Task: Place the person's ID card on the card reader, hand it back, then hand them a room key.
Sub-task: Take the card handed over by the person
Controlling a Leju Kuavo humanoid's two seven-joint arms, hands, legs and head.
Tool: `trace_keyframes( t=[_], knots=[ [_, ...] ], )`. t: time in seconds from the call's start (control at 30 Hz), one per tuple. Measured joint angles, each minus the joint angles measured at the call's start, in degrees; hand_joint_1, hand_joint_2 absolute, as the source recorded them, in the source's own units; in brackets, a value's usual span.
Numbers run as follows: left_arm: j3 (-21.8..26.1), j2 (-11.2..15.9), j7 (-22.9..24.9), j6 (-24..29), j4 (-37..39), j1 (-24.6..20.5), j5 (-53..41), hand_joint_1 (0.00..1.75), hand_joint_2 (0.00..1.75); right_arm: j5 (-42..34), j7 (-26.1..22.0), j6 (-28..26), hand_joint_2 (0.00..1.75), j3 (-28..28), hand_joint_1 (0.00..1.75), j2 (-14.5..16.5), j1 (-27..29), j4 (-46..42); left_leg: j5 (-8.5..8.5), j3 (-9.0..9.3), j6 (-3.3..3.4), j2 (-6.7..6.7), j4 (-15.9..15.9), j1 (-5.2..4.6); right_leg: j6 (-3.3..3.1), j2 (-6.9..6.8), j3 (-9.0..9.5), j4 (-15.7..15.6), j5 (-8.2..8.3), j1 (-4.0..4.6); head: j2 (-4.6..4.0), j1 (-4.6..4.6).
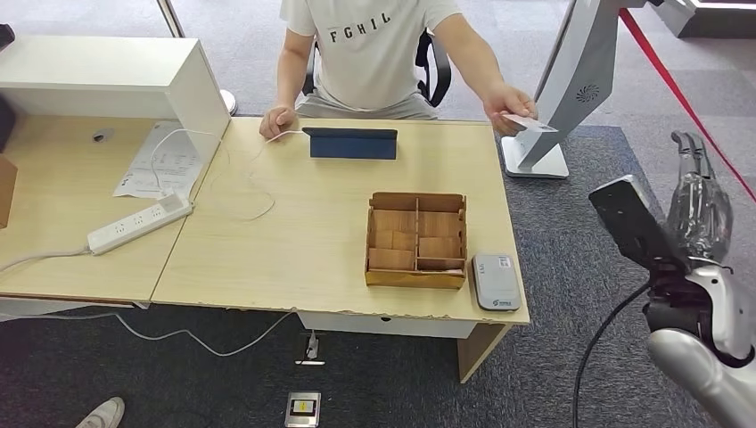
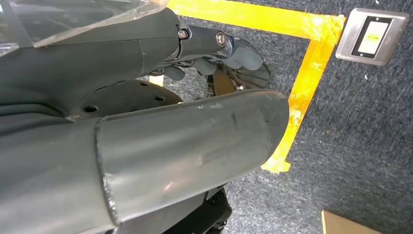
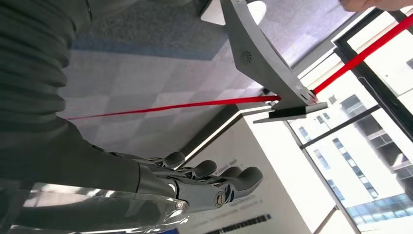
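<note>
Wooden tray point(image 1: 416, 241) between tablet point(image 1: 350, 143) and card reader point(image 1: 496, 281) — power strip point(image 1: 139, 223) well apart.

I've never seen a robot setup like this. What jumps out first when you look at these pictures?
A seated person across the wooden desk holds out a card past the desk's far right corner. The robot's right hand is raised off to the right of the desk, empty, fingers extended. On the desk, a wooden compartment box sits near the front edge with a grey card reader beside it, and a dark blue tablet stands before the person.
</note>
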Motion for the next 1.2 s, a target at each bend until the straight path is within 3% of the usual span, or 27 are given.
trace_keyframes(
  t=[0.13, 0.33, 0.57, 0.87, 1.0, 1.2],
  knots=[
    [-0.64, 0.33, 0.13, -0.72, 0.13, -0.12, 0.01, 0.00, 0.00, 5.40, 0.53, 2.99, 1.75, 4.66, 0.00, 1.96, -4.97, 1.97, 0.00, 0.00, 0.00, -0.01, 0.00, 0.01, 0.00, -0.01, -0.02, 0.01, 0.00, 0.01, -0.01, -0.01],
    [-1.09, 0.70, 0.27, -1.23, 0.29, -0.21, -0.02, 0.00, 0.00, 7.68, 1.32, 3.78, 1.75, 9.68, 0.00, 4.55, -9.07, 5.39, 0.00, -0.06, 0.00, -0.11, 0.00, 0.02, 0.01, -0.12, -0.02, 0.00, -0.01, 0.02, -0.01, -0.01],
    [-1.74, 1.09, 0.27, -1.72, 0.56, -0.31, -0.10, 0.00, 0.00, 6.34, 1.09, 2.95, 1.75, 12.86, 0.00, 7.29, -10.55, 9.65, 0.00, -0.07, 0.00, -0.11, 0.00, 0.01, 0.01, -0.12, -0.04, -0.02, -0.01, 0.01, -0.01, -0.01],
    [-2.38, 1.20, 0.18, -1.90, 0.83, -0.30, -0.05, 0.00, 0.00, -1.11, -3.22, -2.01, 1.75, 15.04, 0.00, 10.44, -10.71, 16.97, 0.00, -0.06, 0.00, -0.11, 0.00, 0.02, 0.01, -0.12, -0.04, -0.01, -0.01, 0.02, 0.00, -0.01],
    [-2.46, 1.20, -0.32, -1.86, 0.91, -0.31, -0.01, 0.00, 0.00, -1.83, -3.25, -2.91, 1.75, 15.66, 1.68, 11.03, -10.72, 19.52, 0.00, -0.06, 0.00, -0.11, 0.01, 0.01, 0.01, -0.12, -0.04, -0.02, -0.01, 0.01, 0.00, 0.00],
    [-2.46, 1.19, -0.79, -1.61, 1.08, -0.29, -0.01, 0.00, 0.00, -2.40, -3.28, -2.87, 1.75, 16.46, 1.75, 11.47, -11.22, 22.11, 0.00, -0.06, 0.00, -0.10, 0.01, 0.01, 0.01, -0.12, -0.05, -0.02, -0.01, 0.01, 0.00, -0.01]
  ],
)
